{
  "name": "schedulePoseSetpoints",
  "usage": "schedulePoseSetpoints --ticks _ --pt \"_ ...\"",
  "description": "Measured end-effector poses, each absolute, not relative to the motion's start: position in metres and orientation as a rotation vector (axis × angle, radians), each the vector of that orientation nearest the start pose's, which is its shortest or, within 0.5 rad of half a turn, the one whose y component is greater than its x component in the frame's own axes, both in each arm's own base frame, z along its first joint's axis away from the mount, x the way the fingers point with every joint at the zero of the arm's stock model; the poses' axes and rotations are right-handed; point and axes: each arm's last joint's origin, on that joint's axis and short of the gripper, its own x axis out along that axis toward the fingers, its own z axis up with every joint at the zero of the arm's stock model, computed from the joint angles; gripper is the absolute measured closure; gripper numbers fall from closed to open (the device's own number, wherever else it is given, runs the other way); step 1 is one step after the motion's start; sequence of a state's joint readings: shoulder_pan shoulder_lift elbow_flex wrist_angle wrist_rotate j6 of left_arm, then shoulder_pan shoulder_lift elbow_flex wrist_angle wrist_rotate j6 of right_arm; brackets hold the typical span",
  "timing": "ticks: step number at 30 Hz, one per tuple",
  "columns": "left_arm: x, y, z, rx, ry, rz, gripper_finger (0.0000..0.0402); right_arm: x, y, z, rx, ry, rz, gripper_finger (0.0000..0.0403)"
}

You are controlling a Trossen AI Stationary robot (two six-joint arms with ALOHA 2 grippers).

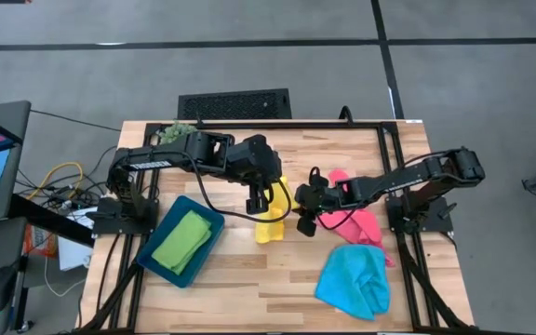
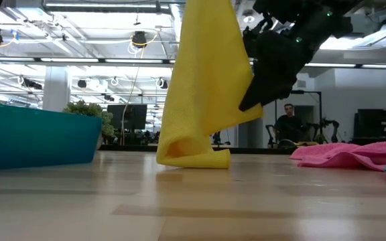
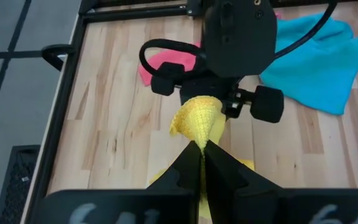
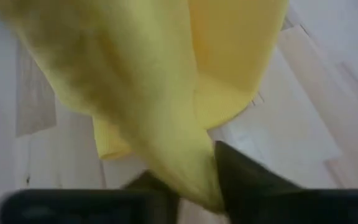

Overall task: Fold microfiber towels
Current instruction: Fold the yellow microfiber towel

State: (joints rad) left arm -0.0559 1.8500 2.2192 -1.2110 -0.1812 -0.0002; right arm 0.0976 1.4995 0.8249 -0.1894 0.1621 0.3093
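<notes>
The left gripper (image 1: pixel 259 199), fingers pressed together, pinches the soft yellow microfiber towel (image 2: pixel 203 87) hanging just right of the dark teal rectangular tray (image 1: pixel 161 253). The right gripper (image 1: pixel 303 221) is closing on the towel's lower edge.

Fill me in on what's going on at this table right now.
The two arms are working on the yellow towel. The left gripper is shut on its upper part and holds it up so its lower end drags folded on the table. The right gripper is closing on a lower edge of it. A green towel already lies in the teal tray; the pink towel and blue towel lie crumpled nearby.
</notes>
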Motion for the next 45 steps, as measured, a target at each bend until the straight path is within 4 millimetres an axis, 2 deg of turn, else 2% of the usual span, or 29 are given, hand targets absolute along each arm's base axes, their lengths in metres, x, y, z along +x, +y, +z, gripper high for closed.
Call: schedulePoseSetpoints --ticks 2,3,8,13,17,21,26,30,33,40,45 --pt "0.363 -0.015 0.43 0.106 0.835 0.132 0.0401 0.29 0.026 0.192 0.188 0.83 -0.188 0.0365" --pt "0.364 -0.014 0.43 0.108 0.832 0.14 0.0401 0.29 0.027 0.198 0.192 0.81 -0.183 0.0382" --pt "0.366 -0.013 0.432 0.108 0.799 0.185 0.0401 0.28 0.027 0.232 0.254 0.724 -0.235 0.0386" --pt "0.366 -0.011 0.434 0.132 0.783 0.239 0.0401 0.255 0.021 0.277 0.287 0.635 -0.261 0.0394" --pt "0.37 -0.009 0.438 0.238 0.738 0.246 0.0401 0.233 0.01 0.3 0.306 0.583 -0.308 0.0398" --pt "0.375 0.001 0.447 0.274 0.636 0.421 0.0401 0.212 -0.007 0.32 0.331 0.555 -0.41 0.0399" --pt "0.373 0.035 0.448 0.167 0.613 0.628 0.0401 0.189 -0.03 0.351 0.305 0.47 -0.563 0.04" --pt "0.371 0.068 0.44 0.075 0.629 0.676 0.0401 0.179 -0.049 0.368 0.26 0.424 -0.645 0.0401" --pt "0.373 0.094 0.434 0.109 0.643 0.709 0.0401 0.176 -0.069 0.374 0.222 0.402 -0.73 0.0401" --pt "0.362 0.154 0.448 0.199 0.532 0.805 0.0401 0.177 -0.119 0.394 0.163 0.258 -0.925 0.0402" --pt "0.35 0.174 0.455 0.213 0.514 0.735 0.0401 0.173 -0.132 0.407 0.104 0.214 -0.971 0.0402"
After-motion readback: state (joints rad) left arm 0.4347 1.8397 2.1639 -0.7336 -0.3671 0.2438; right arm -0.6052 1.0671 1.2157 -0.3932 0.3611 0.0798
